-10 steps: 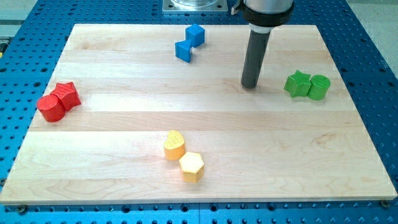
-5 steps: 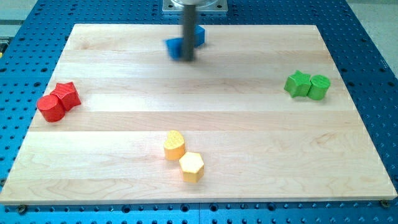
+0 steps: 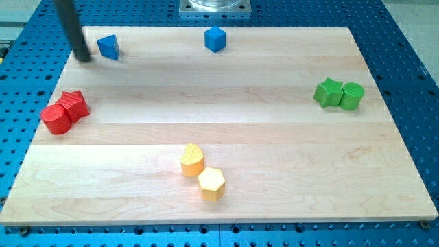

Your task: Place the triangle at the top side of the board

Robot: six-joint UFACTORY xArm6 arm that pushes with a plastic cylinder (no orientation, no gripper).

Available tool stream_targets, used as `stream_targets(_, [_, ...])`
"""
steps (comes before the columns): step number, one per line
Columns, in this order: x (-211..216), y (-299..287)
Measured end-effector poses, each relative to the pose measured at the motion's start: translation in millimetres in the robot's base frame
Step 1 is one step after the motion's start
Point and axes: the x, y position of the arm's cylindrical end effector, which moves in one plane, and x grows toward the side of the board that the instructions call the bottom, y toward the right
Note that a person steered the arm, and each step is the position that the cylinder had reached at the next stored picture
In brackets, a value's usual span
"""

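Note:
A blue triangle block (image 3: 108,46) lies near the top-left corner of the wooden board (image 3: 274,151). My tip (image 3: 83,57) stands just left of it, a small gap apart, at the board's left edge. A blue cube (image 3: 215,38) sits alone at the top edge near the middle.
A red star (image 3: 74,103) and a red cylinder (image 3: 56,119) touch at the left edge. A green star (image 3: 328,92) and a green cylinder (image 3: 352,95) sit together at the right. A yellow heart-like block (image 3: 193,160) and a yellow hexagon (image 3: 211,183) lie at bottom centre.
The rod swept from the right across the top to the far left. It pushed the blue triangle away from the blue cube, left toward the top-left corner. The cube stayed in place.

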Motion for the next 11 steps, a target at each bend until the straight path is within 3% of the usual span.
stream_targets(2, [1, 85])
stream_targets(3, [59, 75])
stream_targets(4, [99, 111])
stream_targets(7, [6, 96])
stream_targets(10, [-23, 170])
stream_targets(11, [3, 167])
